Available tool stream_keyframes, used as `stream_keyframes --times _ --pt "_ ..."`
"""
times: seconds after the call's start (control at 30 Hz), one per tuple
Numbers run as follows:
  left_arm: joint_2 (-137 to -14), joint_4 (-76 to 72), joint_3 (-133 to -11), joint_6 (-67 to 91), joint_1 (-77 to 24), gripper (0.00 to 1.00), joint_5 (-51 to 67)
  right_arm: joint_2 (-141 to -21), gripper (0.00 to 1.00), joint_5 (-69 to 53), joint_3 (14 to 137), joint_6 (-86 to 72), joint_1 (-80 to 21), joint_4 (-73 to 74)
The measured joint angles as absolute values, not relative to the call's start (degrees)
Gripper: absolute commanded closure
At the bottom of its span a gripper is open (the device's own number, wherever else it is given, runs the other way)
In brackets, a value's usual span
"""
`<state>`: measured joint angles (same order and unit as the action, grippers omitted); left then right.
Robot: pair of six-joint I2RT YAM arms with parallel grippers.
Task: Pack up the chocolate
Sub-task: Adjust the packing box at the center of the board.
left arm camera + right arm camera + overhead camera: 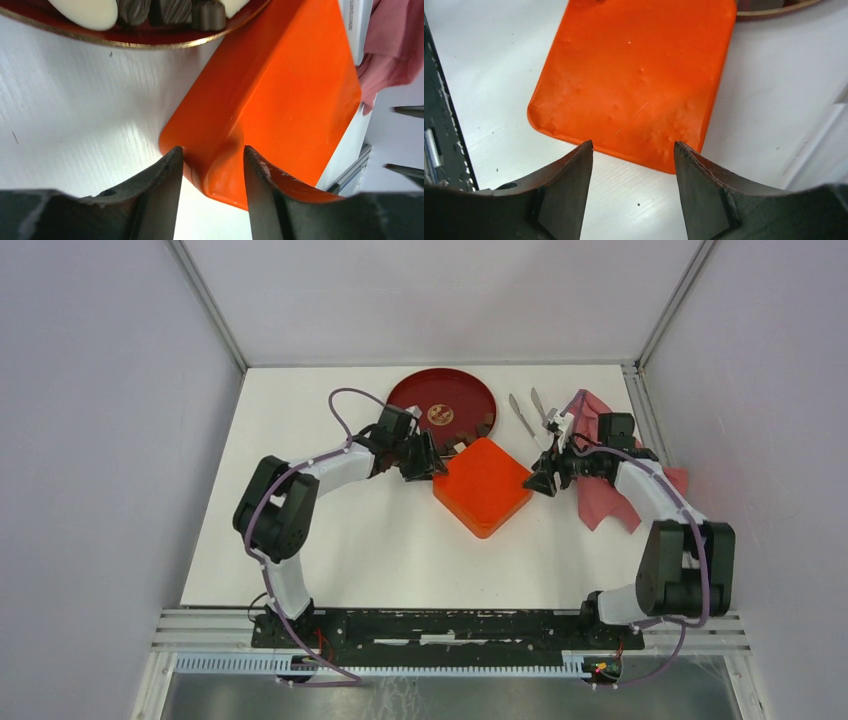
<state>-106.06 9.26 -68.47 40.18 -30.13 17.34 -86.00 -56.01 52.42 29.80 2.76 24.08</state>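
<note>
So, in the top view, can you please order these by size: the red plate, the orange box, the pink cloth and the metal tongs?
1 and 2. red plate and orange box: they look about alike, so no ranking.
3. pink cloth: partly hidden under the right arm, so unsure.
4. metal tongs: clearly smallest.

The orange box [482,485] blocks the middle, the red plate [445,400] just behind it — tongs [528,412] and pink cloth [600,505] crowd the right rear; the near surface [400,560] lies open.
</note>
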Motion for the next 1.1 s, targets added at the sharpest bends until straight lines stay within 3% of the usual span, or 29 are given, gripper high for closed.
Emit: stream_keyframes --times 0.07,0.13,0.27,0.47,0.63,0.87,1.1 --pt "-106.13 9.15 -67.51 40.21 -30.28 0.50 18.48 -80.95 0.39 -55.79 52.42 34.76 2.81 27.31" --pt "-105.86 8.38 -66.32 40.23 -30.55 0.50 19.09 -77.25 0.52 -54.81 52.18 37.47 2.85 28.84" --pt "-103.66 6.76 -62.94 40.34 -32.05 0.51 20.12 -70.43 0.67 -47.72 46.04 38.15 3.36 27.35" --pt "-100.55 2.33 -57.74 42.94 -39.44 0.51 20.34 -67.42 0.76 -32.71 38.63 38.06 9.02 25.17" --pt "-100.25 -1.30 -56.66 45.84 -46.06 0.51 20.99 -74.17 0.72 -30.46 39.62 39.40 10.11 24.62" --pt "-99.15 -7.22 -53.82 48.21 -49.39 0.50 20.05 -85.36 0.60 -37.26 46.24 41.50 4.51 29.23" --pt "-85.06 -2.70 -48.58 41.63 -50.54 0.50 13.10 -90.61 0.56 -42.81 55.05 41.30 -4.36 30.96"
